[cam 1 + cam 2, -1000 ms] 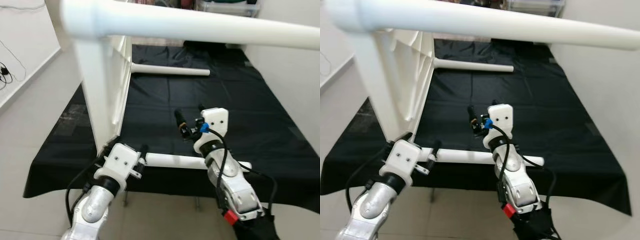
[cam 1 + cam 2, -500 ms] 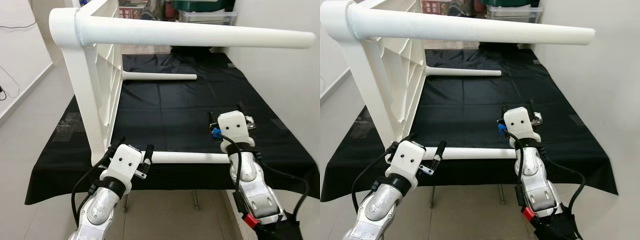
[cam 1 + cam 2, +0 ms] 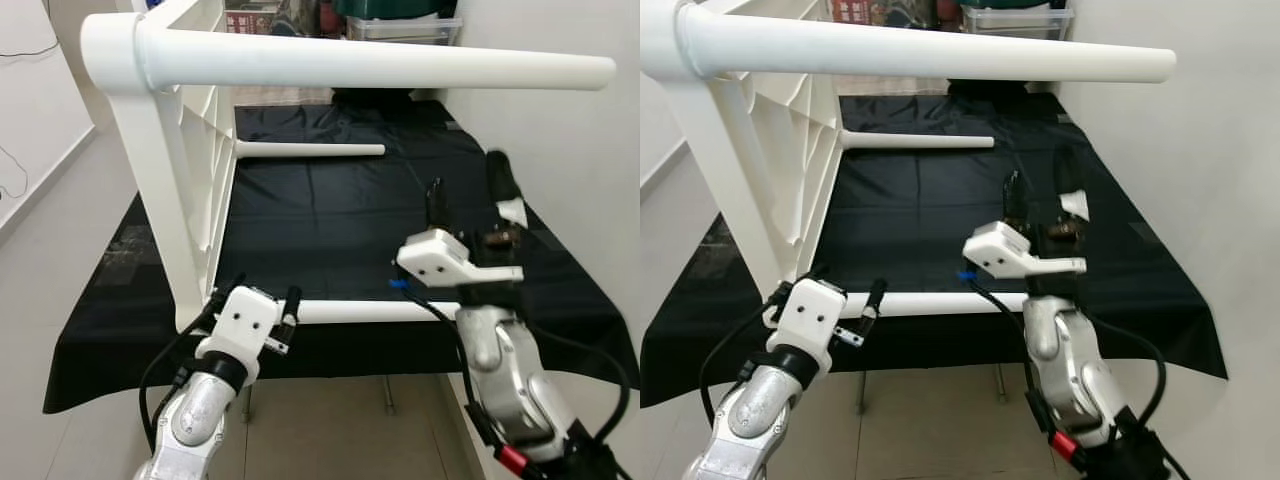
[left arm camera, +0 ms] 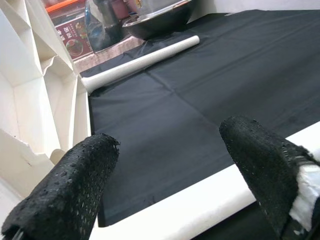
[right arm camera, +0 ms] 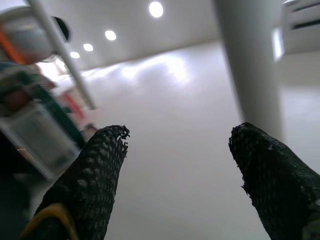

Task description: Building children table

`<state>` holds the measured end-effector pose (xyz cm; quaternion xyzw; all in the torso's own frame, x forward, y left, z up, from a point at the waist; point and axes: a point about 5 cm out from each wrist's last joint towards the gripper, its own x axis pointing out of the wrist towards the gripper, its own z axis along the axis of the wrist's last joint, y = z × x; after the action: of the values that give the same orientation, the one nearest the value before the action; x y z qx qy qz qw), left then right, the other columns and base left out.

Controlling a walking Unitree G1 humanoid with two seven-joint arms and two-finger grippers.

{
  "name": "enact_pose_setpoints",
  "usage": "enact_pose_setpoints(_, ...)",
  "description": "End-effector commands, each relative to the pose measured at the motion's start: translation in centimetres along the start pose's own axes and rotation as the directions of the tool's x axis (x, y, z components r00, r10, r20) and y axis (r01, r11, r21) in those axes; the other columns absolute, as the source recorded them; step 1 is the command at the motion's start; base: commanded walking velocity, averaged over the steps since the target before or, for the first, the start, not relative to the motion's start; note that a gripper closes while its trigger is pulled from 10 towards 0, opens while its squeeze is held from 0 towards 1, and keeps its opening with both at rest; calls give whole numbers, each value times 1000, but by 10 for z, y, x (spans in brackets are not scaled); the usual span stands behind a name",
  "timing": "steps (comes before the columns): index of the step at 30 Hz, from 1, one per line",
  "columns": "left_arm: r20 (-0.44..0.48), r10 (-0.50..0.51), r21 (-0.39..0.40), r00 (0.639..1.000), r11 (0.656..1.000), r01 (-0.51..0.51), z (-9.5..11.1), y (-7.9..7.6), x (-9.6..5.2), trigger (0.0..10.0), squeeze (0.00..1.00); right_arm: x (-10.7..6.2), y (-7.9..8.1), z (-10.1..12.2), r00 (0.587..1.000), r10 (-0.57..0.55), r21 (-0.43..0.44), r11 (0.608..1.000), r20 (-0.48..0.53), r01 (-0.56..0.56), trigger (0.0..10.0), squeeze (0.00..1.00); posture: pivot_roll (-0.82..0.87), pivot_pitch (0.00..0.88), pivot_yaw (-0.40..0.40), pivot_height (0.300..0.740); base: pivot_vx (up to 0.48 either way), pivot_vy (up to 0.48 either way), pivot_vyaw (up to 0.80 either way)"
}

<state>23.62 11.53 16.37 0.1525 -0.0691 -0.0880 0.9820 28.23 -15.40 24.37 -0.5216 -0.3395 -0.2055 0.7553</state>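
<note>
Tabletop on edge on the black-clothed surface, four legs fitted. My left hand open over lowest leg; right hand open, raised, empty.

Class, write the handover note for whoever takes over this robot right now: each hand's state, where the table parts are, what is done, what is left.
Left hand: open, fingers reaching across over the near table leg, at the end by the tabletop; whether the pads touch it is unclear.
Right hand: open, empty, raised above the black cloth, fingers pointing up.
Tabletop: standing on edge at the cloth's left side.
Appears done: both top legs and the low far leg stick out sideways from the tabletop.
Left: I cannot tell whether the near leg is fully seated; check it, then stand the table up.
</note>
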Motion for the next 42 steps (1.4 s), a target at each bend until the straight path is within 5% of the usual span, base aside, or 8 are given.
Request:
enact_pose_setpoints(1, -2, 10, 3, 1000, 1000, -10, -1, 1, 1, 10000, 0, -1, 2, -1, 1000, -15, -36, 999, -3, 15, 10000, 0, 99, 74, -16, 740, 0, 0, 0)
enact_pose_setpoints(16, -27, 12, 0, 1000, 1000, -12, -10, 4, -3, 10000, 0, 43, -21, -6, 961, -276, -143, 951, -2, 273, 10000, 0, 105, 80, -16, 740, 0, 0, 0)
enact_pose_setpoints(42, -59, 39, 9, 997, 999, -39, -20, 9, -9, 10000, 0, 72, -19, 3, 933, -355, -148, 921, 66, 361, 10000, 0, 103, 56, -26, 740, 0, 0, 0)
